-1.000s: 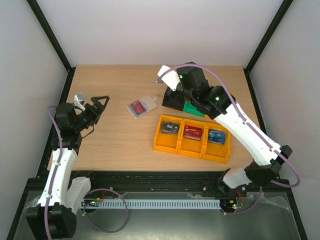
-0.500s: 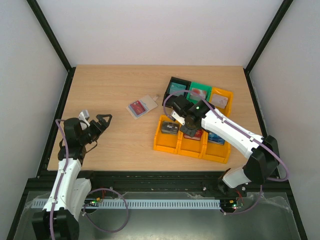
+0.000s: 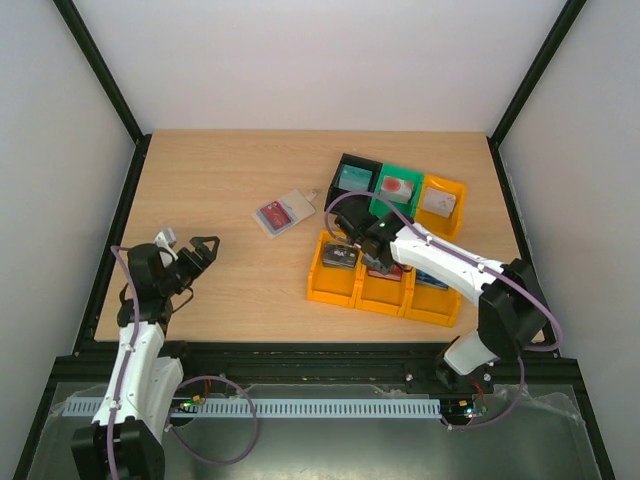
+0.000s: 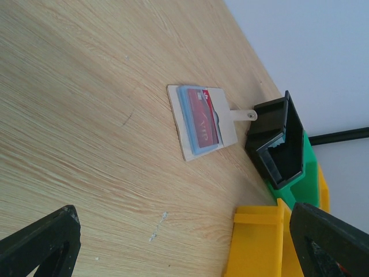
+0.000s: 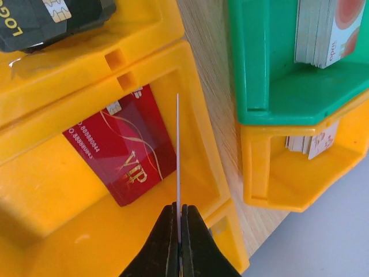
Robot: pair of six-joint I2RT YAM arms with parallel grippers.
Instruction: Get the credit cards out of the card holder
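The right hand [image 5: 177,210] has come from the back bins [image 3: 400,168] to a yellow bin [image 5: 202,150] right of the holder [image 3: 285,213], pinched on a thin card [image 5: 177,144], edge-on. A red card [image 4: 203,118] lies in the slanted holder. Left of it waits the left hand [image 3: 192,248], wide open, empty.

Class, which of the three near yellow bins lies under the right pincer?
The middle bin, holding the red VIP card; the right pincer, shut on a thin card, hangs over it.

light wooden table [image 3: 220,180] (evenly lit) between white walls [image 3: 300,60], black frame [image 3: 100,70].
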